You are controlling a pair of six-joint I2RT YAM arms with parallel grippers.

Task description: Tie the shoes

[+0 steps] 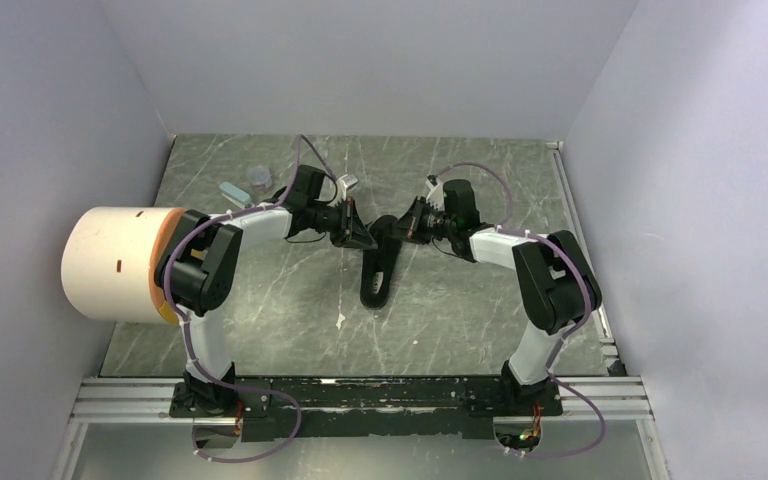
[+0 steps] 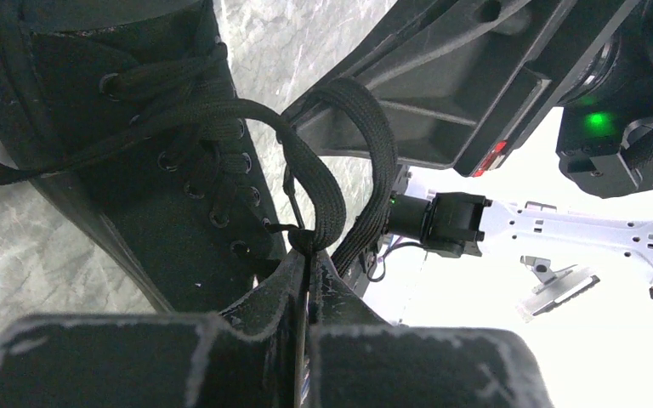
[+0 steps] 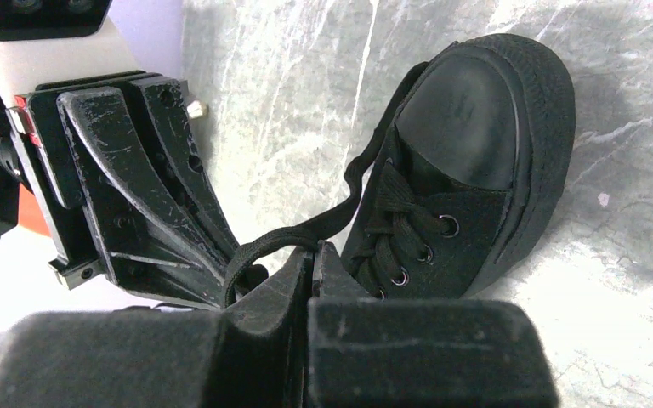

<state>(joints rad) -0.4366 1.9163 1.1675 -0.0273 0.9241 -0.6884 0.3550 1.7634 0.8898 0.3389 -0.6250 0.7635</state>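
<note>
One small all-black shoe (image 1: 378, 272) lies mid-table, toe toward the back wall. Both grippers meet over its laced part. My left gripper (image 1: 359, 236) is shut, and its tips (image 2: 310, 248) pinch a loop of the black lace (image 2: 333, 183) that rises from the shoe's eyelets (image 2: 189, 189). My right gripper (image 1: 401, 228) is also shut, its tips (image 3: 313, 252) closed on a lace loop (image 3: 259, 249) that runs back to the shoe (image 3: 476, 161). The two grippers almost touch, with the left gripper's fingers (image 3: 127, 183) filling the left side of the right wrist view.
A large white roll with an orange end (image 1: 112, 263) lies at the left edge by the left arm's elbow. A light blue piece (image 1: 232, 192) and a round lid (image 1: 259, 178) sit at the back. A white scrap (image 1: 340, 321) lies on the marble top. Walls enclose three sides.
</note>
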